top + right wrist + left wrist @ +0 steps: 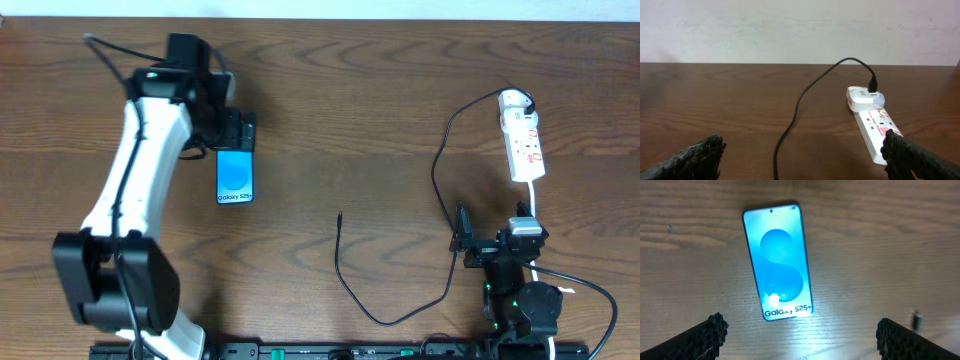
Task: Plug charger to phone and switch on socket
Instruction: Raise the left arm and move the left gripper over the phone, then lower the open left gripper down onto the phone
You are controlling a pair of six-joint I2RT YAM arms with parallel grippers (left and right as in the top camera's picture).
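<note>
1. The left jaws are spread wide and hold nothing. Their black fingertips (710, 332) sit at the bottom corners of the left wrist view.
2. A slim, black-framed phone (777, 262) with a light blue screen lies flat on the brown wooden worktop (400, 60). It is just ahead of the left jaws, nearer the fingertip on the left of that view, and touches neither one.
3. Bare wood lies all round the phone's edges.
4. The small black plug tip (340, 213) of the long thin black charger cable (350, 295) lies off to one side of the left jaws. It is apart from the phone, with bare wood between.
5. The right jaws are spread wide too and hold nothing.
6. A narrow white power strip (875, 125) with red marks lies ahead of the right jaws, over on their right. The charger cable's other end goes into a white block (862, 95) at the strip's far end.
7. Ahead and left of the right jaws, bare wood runs to the worktop's far edge, where a pale wall (790, 30) starts.
</note>
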